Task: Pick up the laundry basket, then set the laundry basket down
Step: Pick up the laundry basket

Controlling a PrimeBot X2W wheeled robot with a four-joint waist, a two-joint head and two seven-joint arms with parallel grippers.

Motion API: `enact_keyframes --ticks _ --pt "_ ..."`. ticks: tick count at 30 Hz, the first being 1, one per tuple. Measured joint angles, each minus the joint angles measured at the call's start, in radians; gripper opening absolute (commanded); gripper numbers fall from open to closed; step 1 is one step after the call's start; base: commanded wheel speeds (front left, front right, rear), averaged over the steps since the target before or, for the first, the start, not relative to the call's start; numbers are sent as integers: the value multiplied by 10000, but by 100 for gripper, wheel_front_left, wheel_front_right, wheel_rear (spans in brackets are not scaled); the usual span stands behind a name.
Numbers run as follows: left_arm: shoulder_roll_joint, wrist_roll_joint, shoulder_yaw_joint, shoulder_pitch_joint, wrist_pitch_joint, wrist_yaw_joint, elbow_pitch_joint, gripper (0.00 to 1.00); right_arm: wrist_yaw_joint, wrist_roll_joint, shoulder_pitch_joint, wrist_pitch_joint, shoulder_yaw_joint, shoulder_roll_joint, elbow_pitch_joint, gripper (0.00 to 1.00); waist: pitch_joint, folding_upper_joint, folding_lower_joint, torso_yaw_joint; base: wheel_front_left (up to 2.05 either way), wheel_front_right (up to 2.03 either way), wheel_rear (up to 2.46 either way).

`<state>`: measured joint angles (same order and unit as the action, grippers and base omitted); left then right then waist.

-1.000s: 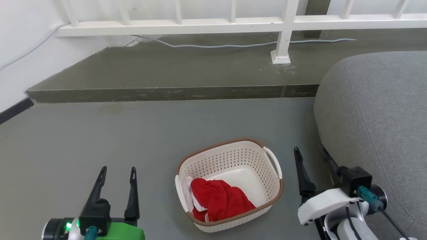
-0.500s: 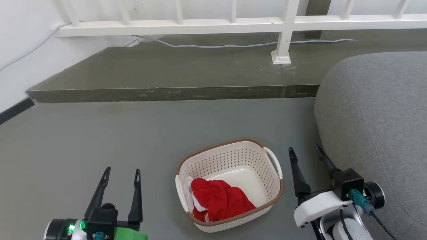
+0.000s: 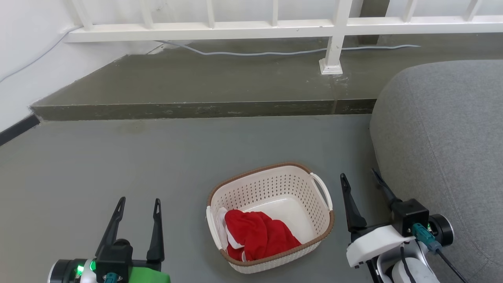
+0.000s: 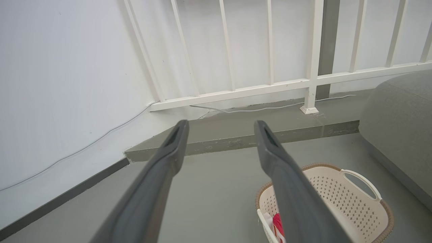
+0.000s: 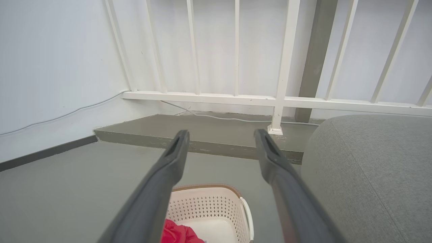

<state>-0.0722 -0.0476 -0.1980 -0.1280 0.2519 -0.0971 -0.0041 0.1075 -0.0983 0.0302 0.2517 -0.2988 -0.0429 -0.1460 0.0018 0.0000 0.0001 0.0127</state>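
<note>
Symmetry: my spread, empty left gripper (image 3: 139, 201) and right gripper (image 3: 359, 175) should grip the cream perforated plastic basket (image 3: 275, 184) at nine and three o'clock.

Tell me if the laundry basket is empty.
Not empty: the laundry basket stands upright, with a crumpled red cloth lying inside at one end.

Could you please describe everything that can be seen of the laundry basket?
The laundry basket is a rounded-rectangular cream-white plastic tub with perforated walls, a brown woven-look rim and white side handles. It stands upright on the grey floor, between the open left gripper and the open right gripper, and neither touches it. A red cloth with white trim lies bunched in its near left corner.
</note>
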Motion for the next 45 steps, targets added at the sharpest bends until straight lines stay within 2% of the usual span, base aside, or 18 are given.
enact_keyframes --ticks 14,20,30,45 --pt "6 -12 67 0 0 0 -23 100 2 0 0 0 13 0 29 100 84 0 0 -24 0 0 0" --pt "13 -107 150 2 0 2 -130 100 4 0 -10 0 27 0 221 100 440 0 -1 -63 0 0 0" --pt "180 -627 372 828 0 17 84 100 15 -10 -771 0 370 -17 606 100 1693 0 0 -137 0 0 0" --pt "240 -1256 522 2430 0 299 1992 100 15 -10 -2483 4 405 -46 989 100 3759 0 0 -279 0 0 0"
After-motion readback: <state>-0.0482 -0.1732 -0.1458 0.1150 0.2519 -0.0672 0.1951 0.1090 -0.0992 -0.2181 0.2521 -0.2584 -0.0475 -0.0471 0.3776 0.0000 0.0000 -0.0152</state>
